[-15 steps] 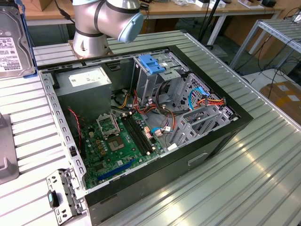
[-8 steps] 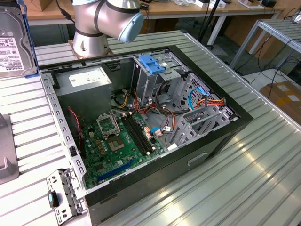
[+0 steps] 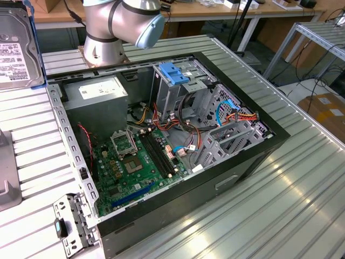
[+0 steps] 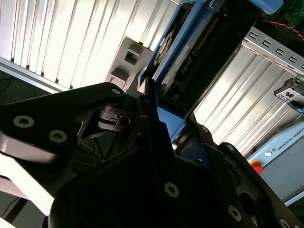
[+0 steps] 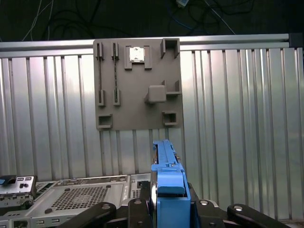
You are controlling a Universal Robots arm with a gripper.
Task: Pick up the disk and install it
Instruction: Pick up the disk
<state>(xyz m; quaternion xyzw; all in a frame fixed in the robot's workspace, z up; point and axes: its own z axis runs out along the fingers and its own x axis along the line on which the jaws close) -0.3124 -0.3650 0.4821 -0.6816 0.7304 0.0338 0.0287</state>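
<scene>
One disk point(image 5: 168, 185) stands edge-on between the black metal fingers point(image 5: 137, 211) of the pincer point(image 5: 168, 211), which is clenched on its bright blue plastic carrier. In the second wrist view the same disk point(image 4: 190, 57) rises out of the pincer, showing a dark flat face and a blue side rail. In the exterior view the disk point(image 3: 16, 46) sits at the upper corner on the exterior view's left, off to the side of the one open computer case point(image 3: 242, 162). Its silvery top carries a white label. Inside the case lie one green motherboard point(image 3: 137, 167), one grey metal power supply box point(image 3: 97, 94) and one light-blue plastic latch piece point(image 3: 175, 73). One flat grey fixture plate point(image 5: 137, 85) with raised blocks rests on the ribbed metal surface point(image 3: 291, 205).
</scene>
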